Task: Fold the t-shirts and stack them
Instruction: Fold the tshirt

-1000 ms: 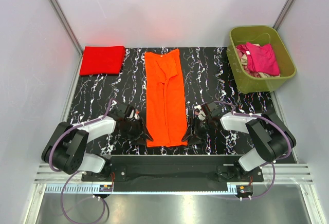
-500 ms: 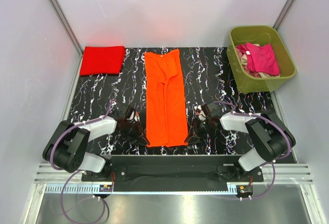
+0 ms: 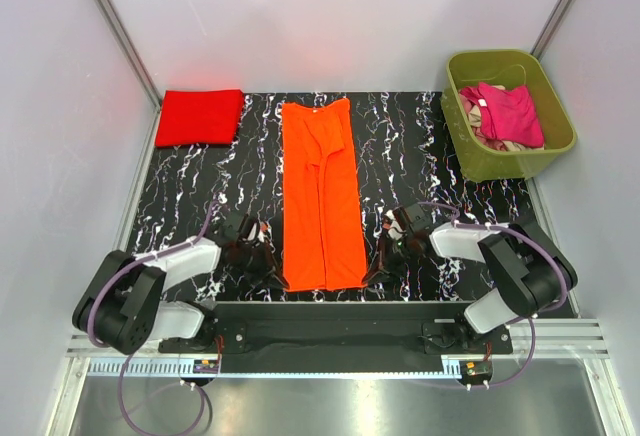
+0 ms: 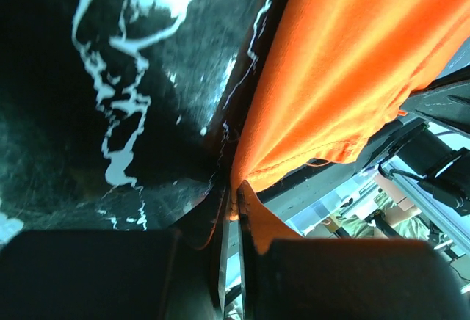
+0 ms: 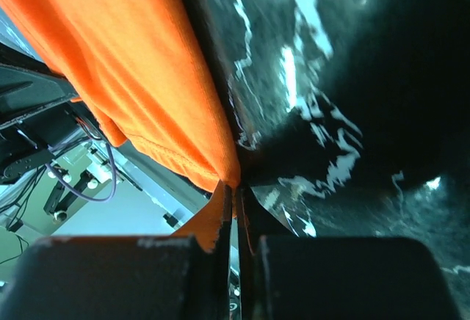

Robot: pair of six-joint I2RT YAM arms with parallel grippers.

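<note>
The near hem corners of the orange t-shirt (image 3: 320, 196) are pinched tight in the left gripper (image 3: 264, 262) and right gripper (image 3: 379, 262); both are best lifted evenly and carried toward the collar.

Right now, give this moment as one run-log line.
fold orange shirt | left jaws shut on its near left corner | right jaws shut on its near right corner | red shirt folded, far left

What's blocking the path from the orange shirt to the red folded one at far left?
Nothing visible. Only bare table lies between the orange shirt and the red folded shirt. The left gripper and right gripper pinch the orange shirt's near corners.
</note>
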